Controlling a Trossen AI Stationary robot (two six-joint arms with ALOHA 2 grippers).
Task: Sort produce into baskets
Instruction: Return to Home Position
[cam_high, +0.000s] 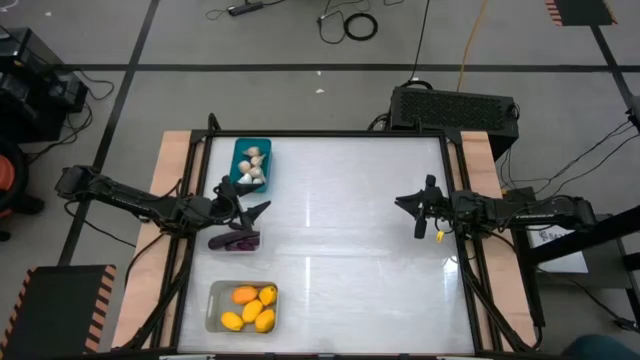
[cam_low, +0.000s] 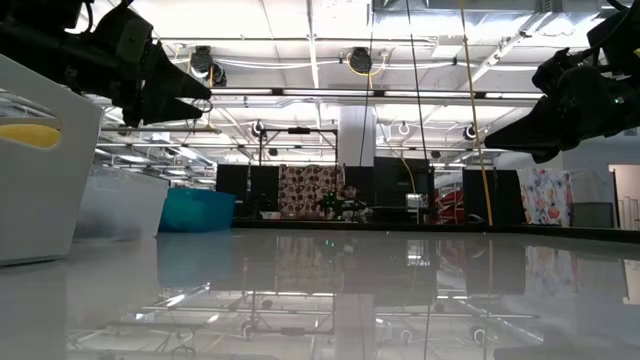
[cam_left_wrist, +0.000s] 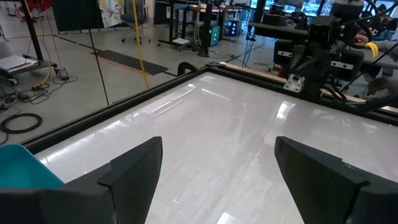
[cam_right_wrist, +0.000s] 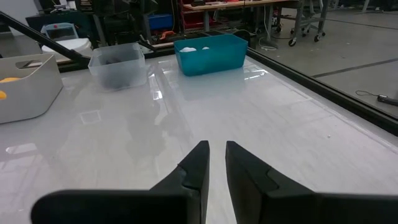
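Note:
Whitish garlic bulbs (cam_high: 254, 165) lie in the teal bin (cam_high: 240, 150) at the far left. Dark purple eggplants (cam_high: 236, 240) lie in the pale translucent bin (cam_right_wrist: 118, 65) at mid left. Orange-yellow lemons (cam_high: 252, 308) fill a grey-white bin (cam_high: 213, 305) at the near left. My left gripper (cam_high: 245, 200) hovers open and empty between the teal and translucent bins, pointing toward the table's right; it also shows in the left wrist view (cam_left_wrist: 217, 162). My right gripper (cam_high: 405, 203) hovers shut and empty above the table's right part, pointing left, as its own wrist view (cam_right_wrist: 217, 149) shows.
The white tabletop (cam_high: 340, 250) lies bare between the two grippers. A black box with cables (cam_high: 452, 105) stands beyond the far right corner. Dark frame rails (cam_high: 460, 270) run along the table's edges.

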